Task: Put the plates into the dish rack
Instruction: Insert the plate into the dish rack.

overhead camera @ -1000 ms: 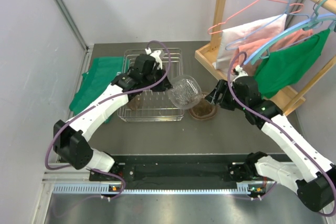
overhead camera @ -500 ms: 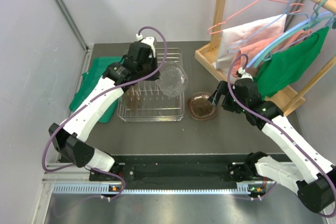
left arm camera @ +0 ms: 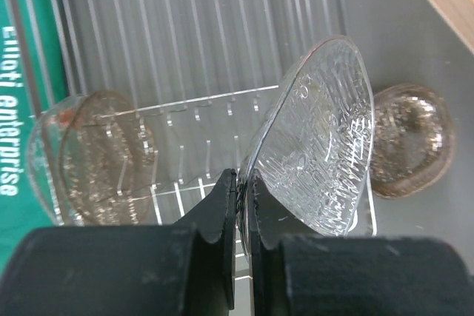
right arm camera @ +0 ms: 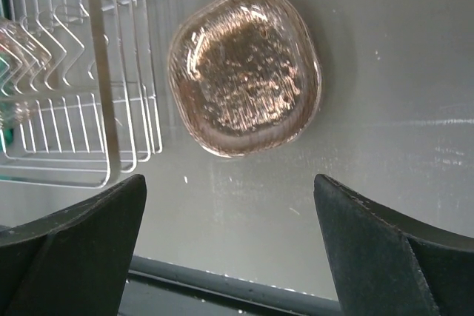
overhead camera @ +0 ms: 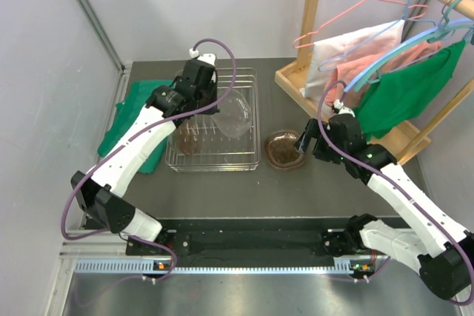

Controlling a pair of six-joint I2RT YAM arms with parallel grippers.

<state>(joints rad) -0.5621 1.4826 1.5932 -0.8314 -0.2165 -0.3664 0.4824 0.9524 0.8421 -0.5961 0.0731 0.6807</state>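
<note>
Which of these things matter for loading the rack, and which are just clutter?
Job: dish rack; clear plate in the left gripper; brown plate in the rack; brown plate beside the rack, by the open right gripper.
Lying about: green cloth; wooden clothes stand; hung garments.

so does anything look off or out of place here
Nothing broken or spilled. One brown plate lies flat on the table, right of the dish rack, just in front of the open right gripper. The left gripper pinches a clear plate by its rim, tilted over the rack, where another brown plate already sits.
</note>
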